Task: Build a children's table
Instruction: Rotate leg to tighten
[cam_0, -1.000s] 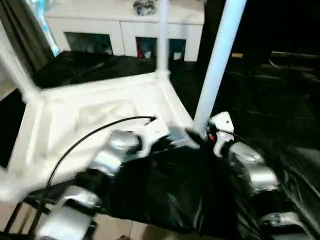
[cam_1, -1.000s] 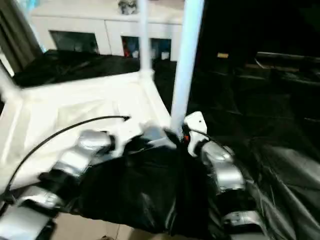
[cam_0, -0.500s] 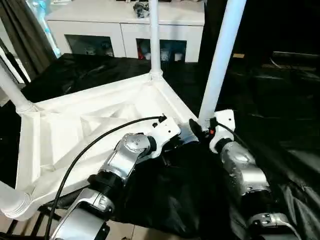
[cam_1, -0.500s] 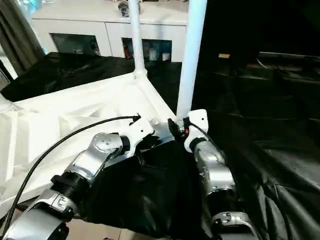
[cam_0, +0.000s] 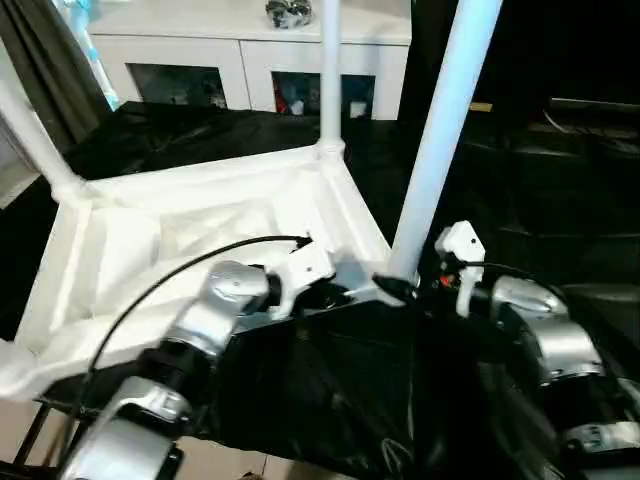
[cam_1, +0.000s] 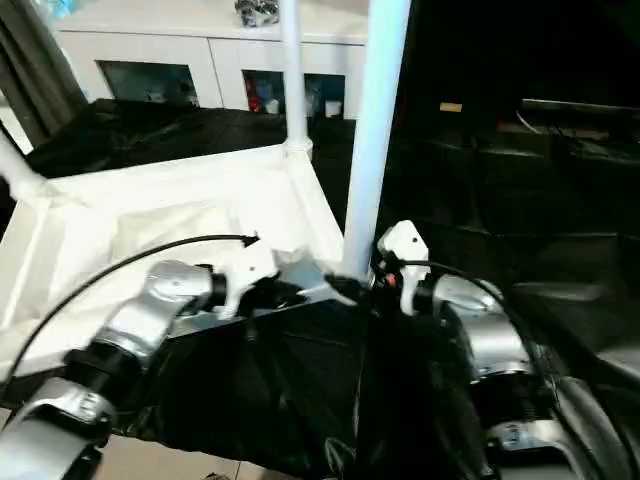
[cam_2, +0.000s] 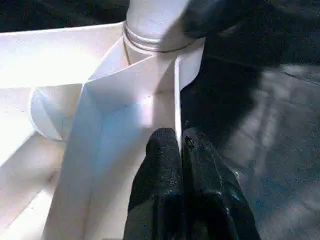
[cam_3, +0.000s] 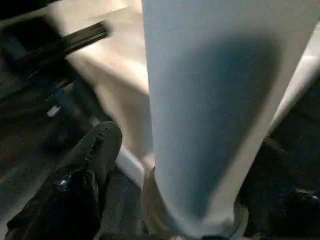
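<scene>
**Leg seated at near corner socket**

Left gripper (cam_2: 180, 145): jaws pinched shut on the thin rim of the tabletop (cam_0: 200, 225), which lay upside down on a black-covered table (cam_0: 560, 215). Right gripper (cam_0: 415, 290): jaws wide, either side of the near leg (cam_0: 440, 130) w/o gripping it. Leg stood upright in its corner socket. Judgement: keep the rim steady and check the leg sits fully home before backing off.

A white cabinet (cam_0: 250, 50) with glass doors stands at 12 o'clock, a small object (cam_0: 290, 12) on top. Black sheeting (cam_0: 330, 390) covers the work surface. A dark curtain (cam_0: 50, 70) hangs at 10 o'clock.
</scene>
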